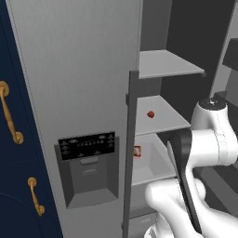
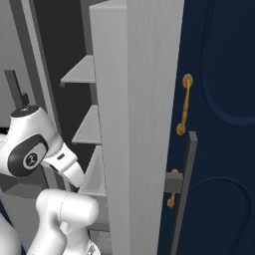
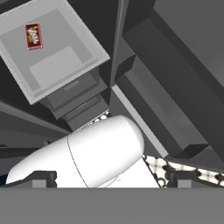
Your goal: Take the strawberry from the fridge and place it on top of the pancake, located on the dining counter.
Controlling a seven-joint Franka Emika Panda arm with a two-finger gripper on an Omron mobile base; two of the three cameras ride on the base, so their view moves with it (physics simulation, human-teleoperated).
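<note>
Still well apart from the target: strawberry (image 1: 150,114) sitting on a middle shelf of the open fridge (image 1: 74,69), just right of centre in the left base view. Red-and-white packet (image 3: 33,35) in the lower bin, upper left of the hand view. Gripper (image 3: 111,179) aimed down, fingertips (image 3: 43,178) spread wide, holding nothing. Probably needs raising and turning toward that shelf.
</note>
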